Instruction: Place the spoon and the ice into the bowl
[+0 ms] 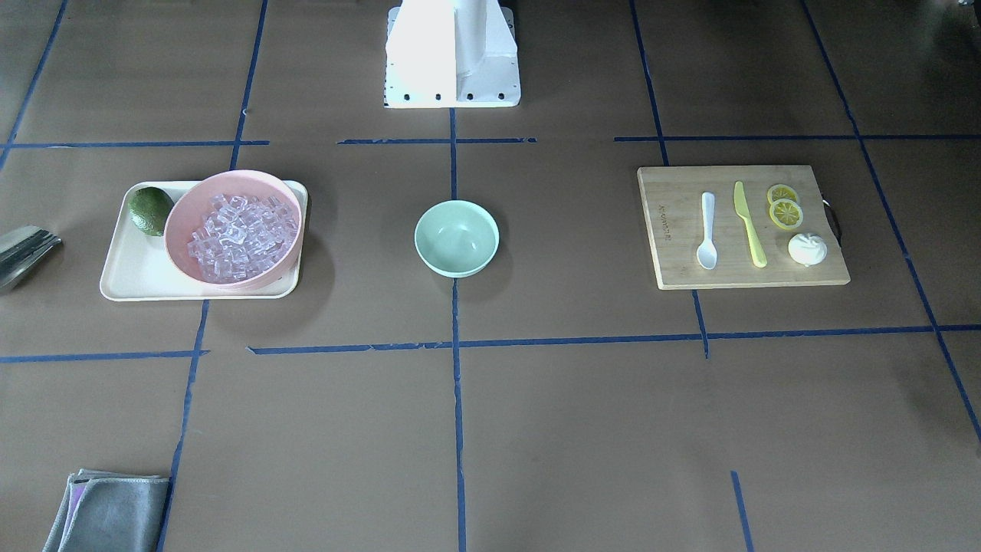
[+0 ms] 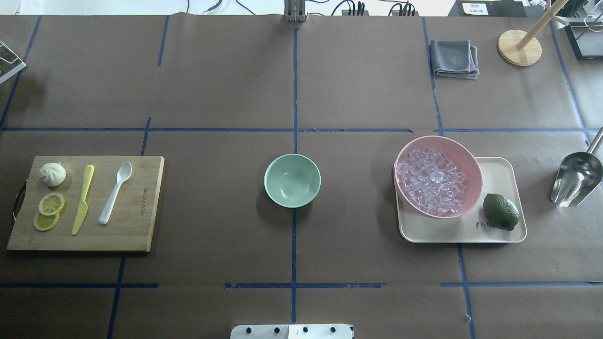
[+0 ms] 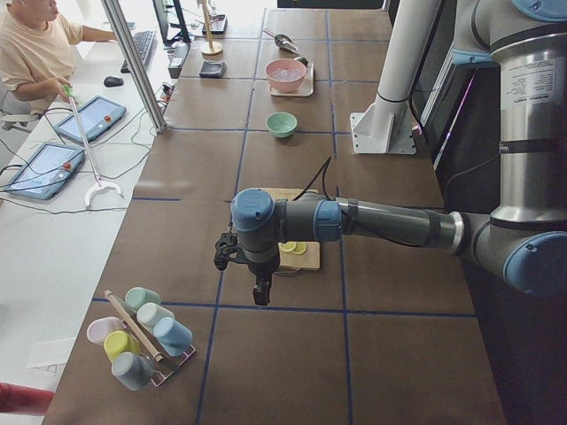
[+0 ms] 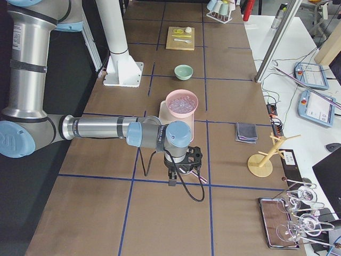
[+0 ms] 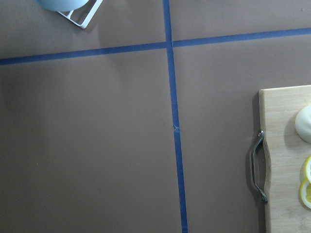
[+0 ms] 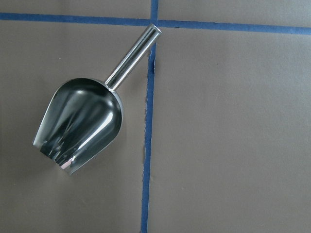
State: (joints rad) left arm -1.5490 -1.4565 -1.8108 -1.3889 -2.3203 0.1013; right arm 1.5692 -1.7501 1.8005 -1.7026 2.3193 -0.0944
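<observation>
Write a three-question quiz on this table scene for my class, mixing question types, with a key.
1. True or false: the green bowl already holds the spoon.
2. The ice sits in: A the green bowl; B the pink bowl; C the metal scoop.
3. Fill in: the spoon lies on the cutting board beside the yellow-green ____.
Key: 1 false; 2 B; 3 knife.

Matt brown paper is covering the desk [image 2: 226, 94], crossed by blue tape [image 2: 294, 94]. The spoon [image 2: 114, 193] is shining as glossy white plastic on a grained wooden cutting board [image 2: 136, 226]. The bowl [image 2: 292, 188] is looking smooth and faintly sheened. The ice [image 2: 431, 186] is glinting glassy, the scoop [image 6: 80, 124] is gleaming as polished metal, and the grey cloth [image 2: 453, 57] is looking soft.
</observation>
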